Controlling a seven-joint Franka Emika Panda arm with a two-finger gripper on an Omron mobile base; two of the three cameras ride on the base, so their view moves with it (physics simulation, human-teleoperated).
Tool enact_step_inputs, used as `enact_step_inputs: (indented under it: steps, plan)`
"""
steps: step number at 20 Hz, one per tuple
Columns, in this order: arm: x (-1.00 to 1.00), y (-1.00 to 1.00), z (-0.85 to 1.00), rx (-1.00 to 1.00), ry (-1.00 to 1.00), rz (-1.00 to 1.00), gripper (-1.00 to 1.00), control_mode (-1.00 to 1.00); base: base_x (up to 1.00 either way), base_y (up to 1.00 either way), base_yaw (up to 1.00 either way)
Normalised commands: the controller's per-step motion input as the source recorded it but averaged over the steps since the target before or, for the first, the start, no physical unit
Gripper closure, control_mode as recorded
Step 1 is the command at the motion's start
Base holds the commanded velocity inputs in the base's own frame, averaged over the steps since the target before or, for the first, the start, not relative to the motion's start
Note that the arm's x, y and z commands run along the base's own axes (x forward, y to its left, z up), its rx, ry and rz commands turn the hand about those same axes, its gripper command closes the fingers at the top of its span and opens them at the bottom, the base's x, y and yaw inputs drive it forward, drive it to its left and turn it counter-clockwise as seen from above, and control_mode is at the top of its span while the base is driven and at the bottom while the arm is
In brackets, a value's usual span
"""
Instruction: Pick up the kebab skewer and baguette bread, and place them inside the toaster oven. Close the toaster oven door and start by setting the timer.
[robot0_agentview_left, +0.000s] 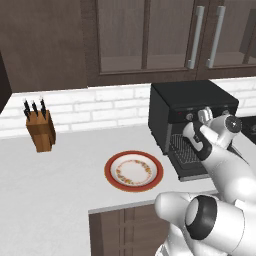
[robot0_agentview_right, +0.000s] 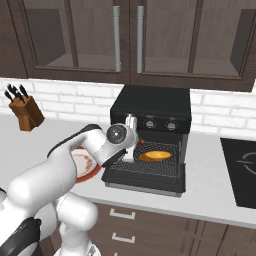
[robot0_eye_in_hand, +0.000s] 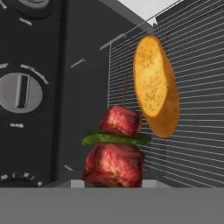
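Observation:
The black toaster oven stands on the counter with its door dropped flat. The golden baguette bread lies on the wire rack inside. My gripper hovers at the left of the oven mouth, above the door, shut on the kebab skewer. In the hand view the skewer's red-brown meat chunks and a green piece rise close up, with the baguette bread just beyond. A speck of red from the skewer peeks out beside the hand. My fingertips show on either side of the meat.
A red-rimmed plate sits bare on the counter left of the toaster oven. A wooden knife block is at the back left. Silver knobs line the oven's front panel. A dark cooktop lies to the right, wall cabinets overhead.

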Motion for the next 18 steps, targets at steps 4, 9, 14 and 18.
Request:
enact_step_inputs:
  steps: [4, 9, 14, 18]
  plan:
    - [0.07, -0.13, -0.15, 0.0, 0.0, 0.0, 1.0, -1.0, 0.0, 0.0, 0.0]
    - [0.01, -0.08, -0.22, 0.0, 0.0, 0.0, 1.0, -1.0, 0.0, 0.0, 0.0]
    - [0.05, 0.0, -0.15, 0.0, 0.0, 0.0, 1.0, -1.0, 0.0, 0.0, 0.0]
    - [0.14, 0.0, -0.05, 0.0, 0.0, 0.0, 1.0, -1.0, 0.0, 0.0, 0.0]
